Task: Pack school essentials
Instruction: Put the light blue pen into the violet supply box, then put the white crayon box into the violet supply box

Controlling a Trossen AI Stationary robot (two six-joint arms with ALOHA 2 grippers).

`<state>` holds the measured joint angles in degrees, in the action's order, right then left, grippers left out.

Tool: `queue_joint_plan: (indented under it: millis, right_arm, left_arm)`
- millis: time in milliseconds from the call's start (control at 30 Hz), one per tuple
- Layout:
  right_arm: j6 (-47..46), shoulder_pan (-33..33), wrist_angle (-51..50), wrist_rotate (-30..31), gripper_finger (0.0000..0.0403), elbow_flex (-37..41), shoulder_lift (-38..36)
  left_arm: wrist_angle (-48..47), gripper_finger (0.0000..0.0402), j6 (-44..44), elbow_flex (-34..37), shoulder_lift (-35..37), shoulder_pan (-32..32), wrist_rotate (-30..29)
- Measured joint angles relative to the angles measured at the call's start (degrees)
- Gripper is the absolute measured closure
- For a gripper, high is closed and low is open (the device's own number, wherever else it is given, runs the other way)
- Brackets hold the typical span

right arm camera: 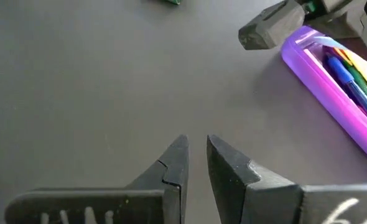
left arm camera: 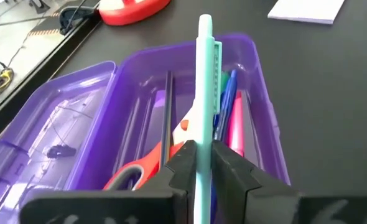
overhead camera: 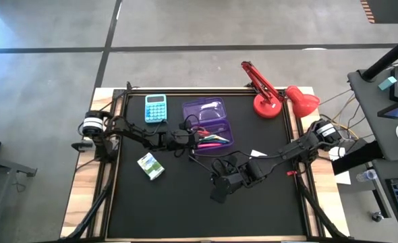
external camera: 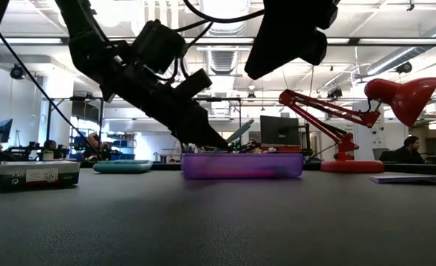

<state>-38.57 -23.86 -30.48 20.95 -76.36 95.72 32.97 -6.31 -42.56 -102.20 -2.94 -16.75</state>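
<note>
Teal pen [left arm camera: 205, 93] clamped between left hand [left arm camera: 199, 163] fingers, over purple case [left arm camera: 264, 124] (lid open), right hand [right arm camera: 196, 155] empty, ajar

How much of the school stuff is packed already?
Done: red-handled scissors and several pens lie in the purple pencil case. In hand: the left gripper holds a teal pen over it. Left: the green-and-white packet and small white square sit on the table.

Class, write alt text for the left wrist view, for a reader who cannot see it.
The left gripper pinches a teal pen between its fingers over an open purple case. Inside the case lie red scissors and blue and pink pens. A red lamp base and a white pad sit on the black table beyond.
</note>
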Motion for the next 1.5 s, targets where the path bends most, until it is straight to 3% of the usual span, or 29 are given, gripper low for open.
queue_joint_plan:
  millis: [333, 567, 767, 867, 1267, 1500]
  right_arm:
    - [-0.55, 0.00, 0.83, -0.02, 0.0353, 0.00, 0.00]
    - [-1.31, 0.00, 0.87, -0.04, 0.0353, 0.00, 0.00]
    - [-1.31, 0.00, 1.20, -0.07, 0.0353, 0.00, 0.00]
    - [-1.31, 0.00, 1.43, -0.07, 0.0353, 0.00, 0.00]
    - [-1.31, 0.00, 2.80, -0.07, 0.0353, 0.00, 0.00]
    - [-1.31, 0.00, 2.92, -0.06, 0.0353, 0.00, 0.00]
  left_arm:
    - [0.11, 0.0293, 0.07, -0.01, 0.17, -0.35, 0.00]
    - [-3.10, 0.0283, 2.42, 0.12, 2.64, 0.38, 0.18]
    - [-8.10, 0.0283, 11.97, 1.27, 8.58, 3.09, 9.28]
    - [-8.89, 0.0283, 14.88, 2.80, 11.27, 5.73, 12.28]
    - [-8.54, 0.0283, 19.75, 6.61, 15.05, 20.00, 12.23]
    - [-23.40, 0.0283, 30.79, 6.61, 17.29, 30.95, 12.25]
